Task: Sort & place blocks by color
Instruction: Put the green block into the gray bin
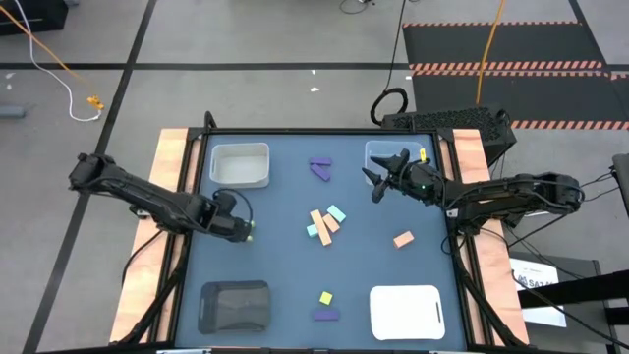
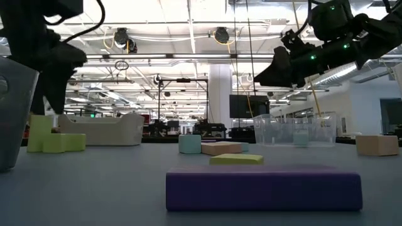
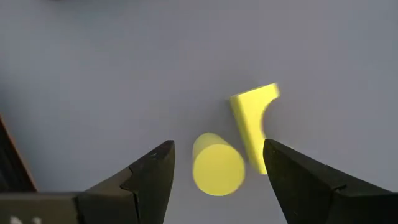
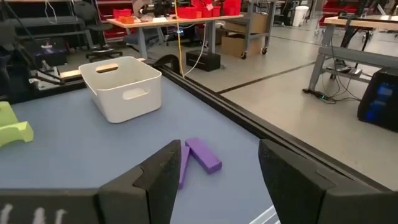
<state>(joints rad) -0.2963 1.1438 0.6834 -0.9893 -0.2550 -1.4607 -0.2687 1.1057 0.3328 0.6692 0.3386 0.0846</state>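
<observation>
- The left gripper (image 3: pixel 214 165) is hovering over the table's left side, fingers spread and holding nothing, straddling a yellow cylinder (image 3: pixel 216 163) beside a yellow notched block (image 3: pixel 254 124), likely lining up a grasp.
- The right gripper (image 1: pixel 376 185) is hanging open and empty beside the clear tray (image 1: pixel 378 149).
- Other blocks (image 1: pixel 325 224) are lying loose mid-table, unsorted; two purple blocks (image 1: pixel 320 167) are sitting between the white bin (image 1: pixel 240 164) and the clear tray.

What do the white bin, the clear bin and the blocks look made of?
White bin: likely molded plastic, matte, with rounded corners and a handle slot. Clear bin: transparent plastic, since the room shows through it. Purple block: solid, matte, crisp edges; painted wood or foam, can't tell which.
</observation>
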